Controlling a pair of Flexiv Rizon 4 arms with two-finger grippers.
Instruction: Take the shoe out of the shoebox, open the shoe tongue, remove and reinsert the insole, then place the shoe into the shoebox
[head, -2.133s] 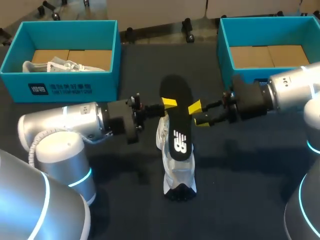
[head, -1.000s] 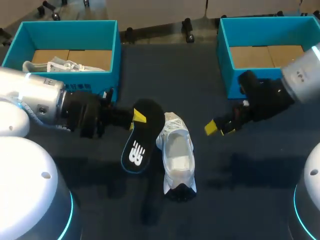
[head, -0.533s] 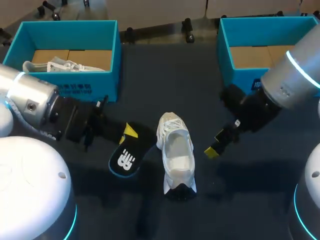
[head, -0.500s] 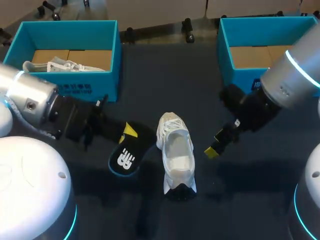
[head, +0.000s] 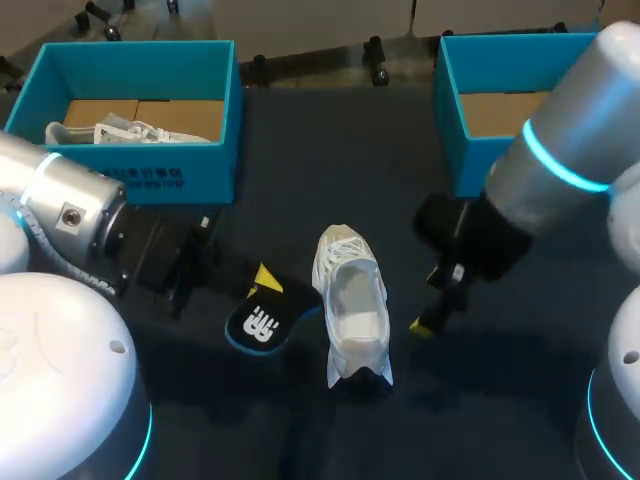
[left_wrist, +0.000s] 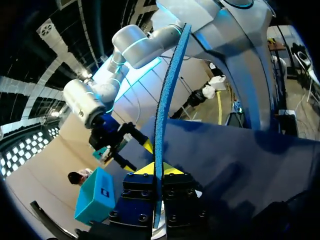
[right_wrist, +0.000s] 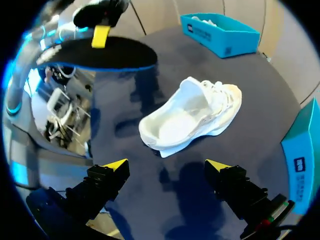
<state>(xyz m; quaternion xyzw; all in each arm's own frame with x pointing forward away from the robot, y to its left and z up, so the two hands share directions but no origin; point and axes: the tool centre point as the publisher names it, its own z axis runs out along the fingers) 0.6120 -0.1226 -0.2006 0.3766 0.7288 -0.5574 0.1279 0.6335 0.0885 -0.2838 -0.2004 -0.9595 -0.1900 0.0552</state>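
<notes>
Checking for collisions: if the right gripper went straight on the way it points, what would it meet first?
Likely the white shoe, lying straight ahead of the open right gripper; depth is unclear, so the table just short of it is possible.

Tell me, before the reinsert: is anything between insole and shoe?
Nothing visible. The insole, in the left pincer, is beside the shoe with only bare table between; the shoe's opening is empty, and the right pincer is on its other side.

A white shoe (head: 355, 305) is seen on a dark table (head: 330, 150); the black insole (head: 260, 323), at its nine o'clock, is edged blue.
</notes>
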